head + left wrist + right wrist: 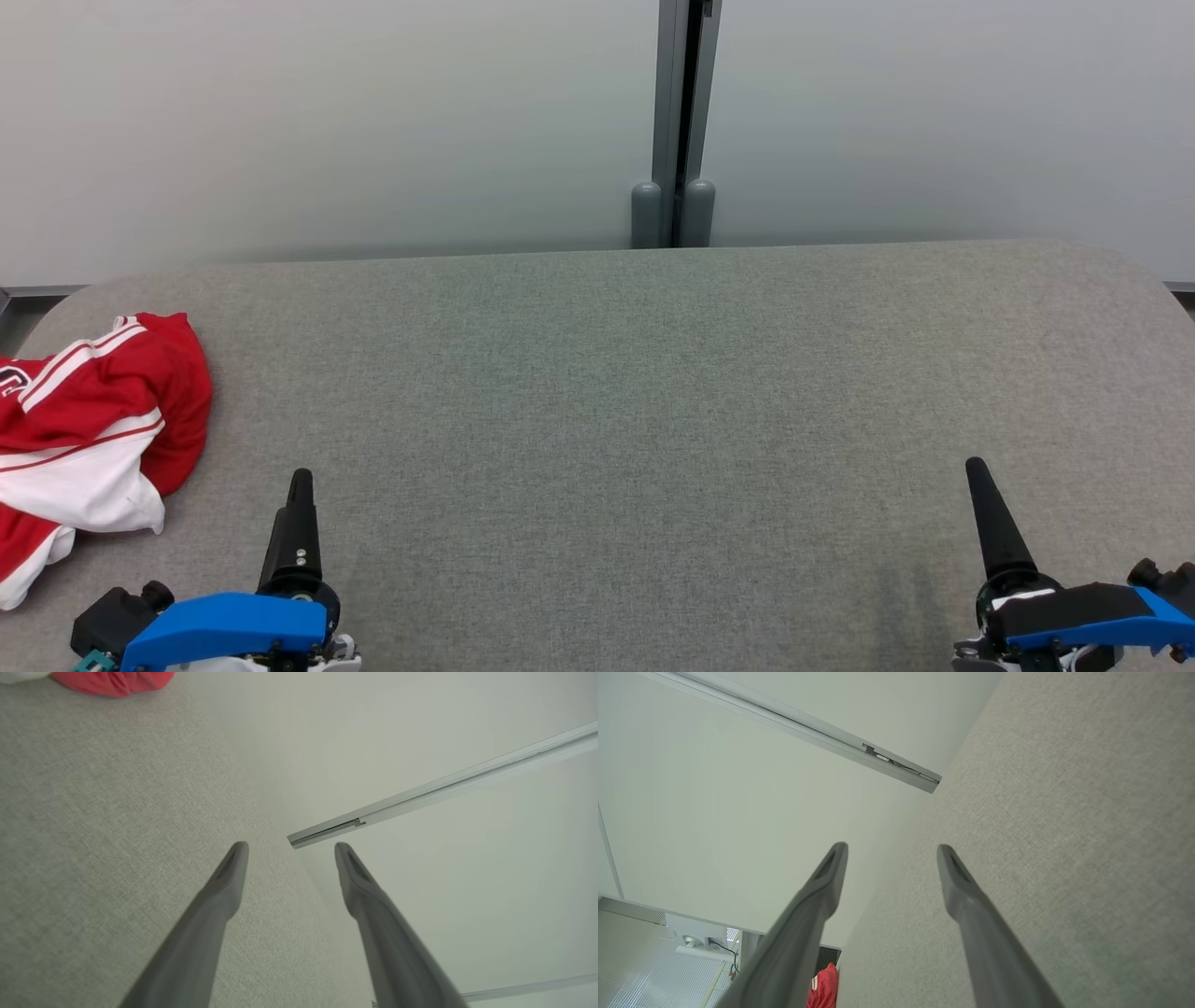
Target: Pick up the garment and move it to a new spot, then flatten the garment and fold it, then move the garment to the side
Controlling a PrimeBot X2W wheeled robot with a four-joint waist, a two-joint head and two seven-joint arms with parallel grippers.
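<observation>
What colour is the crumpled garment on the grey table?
Red with white stripes and panels, clearest in the head view.

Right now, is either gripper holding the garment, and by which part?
Nothing is held: left gripper and right gripper are open and empty; the garment lies crumpled.

The padded table (pixel 653 373) shows bare grey cloth across its middle and right, from the near edge to its rear edge, open to a pass from either side; the one obstacle on it is the red and white garment (pixel 93 420), heaped at the far left edge, just left of the left gripper (pixel 301 485). Behind the table the pale wall (pixel 327 121) closes the way, with a grey upright post (pixel 674 121) at mid-rear; the right gripper (pixel 977 471) has bare cloth around it.
</observation>
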